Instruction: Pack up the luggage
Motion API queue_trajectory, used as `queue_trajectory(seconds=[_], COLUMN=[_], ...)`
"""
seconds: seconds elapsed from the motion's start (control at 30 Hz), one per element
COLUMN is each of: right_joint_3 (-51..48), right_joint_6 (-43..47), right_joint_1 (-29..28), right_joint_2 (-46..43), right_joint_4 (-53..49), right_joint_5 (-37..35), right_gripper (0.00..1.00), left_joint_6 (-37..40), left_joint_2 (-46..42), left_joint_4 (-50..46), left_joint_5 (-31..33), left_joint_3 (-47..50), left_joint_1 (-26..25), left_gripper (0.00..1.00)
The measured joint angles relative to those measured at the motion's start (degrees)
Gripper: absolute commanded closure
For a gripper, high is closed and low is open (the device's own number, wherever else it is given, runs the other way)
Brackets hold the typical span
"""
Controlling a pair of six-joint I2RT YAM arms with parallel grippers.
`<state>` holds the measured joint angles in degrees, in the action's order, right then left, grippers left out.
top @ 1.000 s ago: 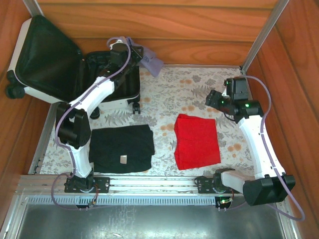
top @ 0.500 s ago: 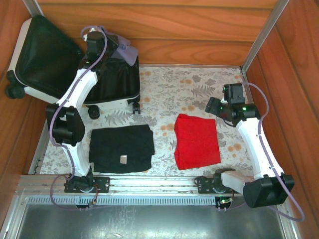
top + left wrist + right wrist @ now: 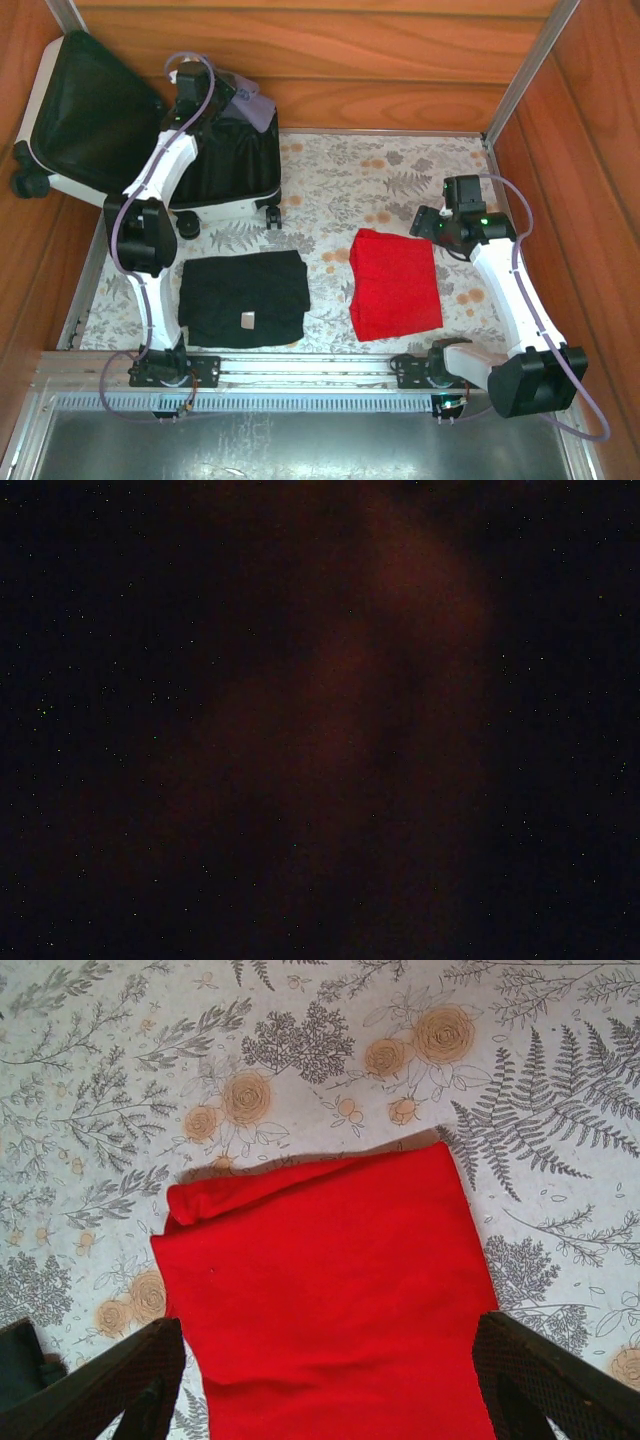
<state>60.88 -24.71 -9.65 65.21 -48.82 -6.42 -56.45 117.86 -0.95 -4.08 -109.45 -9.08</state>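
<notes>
The desk (image 3: 340,180) has a flowery cloth over it and wooden walls on three sides. Biggest thing on it is the luggage (image 3: 95,120), sitting in the far left corner. It's open, with the white-shelled lid leaning back against the left wall and the black-lined base next to it, wheels toward the near side.

The left arm (image 3: 165,170) stretches up from its base and over that open base. The left gripper (image 3: 200,88) is held up above the luggage, with a lavender cloth (image 3: 255,105) in its jaws. The left wrist camera is basically just dark, but those jaws are nearly together on the cloth.

On the near side there's a folded black garment (image 3: 243,297), and to its right, clear of it, a folded red garment (image 3: 394,283).

The right gripper (image 3: 325,1390) hangs over the red one's far edge with its jaws wide apart, nothing between them.
</notes>
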Motion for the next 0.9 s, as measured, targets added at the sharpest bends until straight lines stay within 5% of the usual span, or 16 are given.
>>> queue_trajectory(seconds=[0.67, 0.9], right_joint_3=[-2.4, -3.2], right_joint_6=[0.6, 0.7], right_joint_1=[0.0, 0.0], right_joint_2=[1.6, 1.5], right_joint_4=[1.4, 1.6], right_joint_5=[0.0, 0.3], right_gripper=[0.2, 0.19], left_joint_6=[-5.7, -6.5], left_joint_2=[10.7, 8.0], left_joint_4=[-5.1, -4.7], left_joint_5=[-4.8, -4.9], left_joint_3=[-14.6, -3.3], left_joint_1=[1.9, 1.9], left_gripper=[1.0, 1.0])
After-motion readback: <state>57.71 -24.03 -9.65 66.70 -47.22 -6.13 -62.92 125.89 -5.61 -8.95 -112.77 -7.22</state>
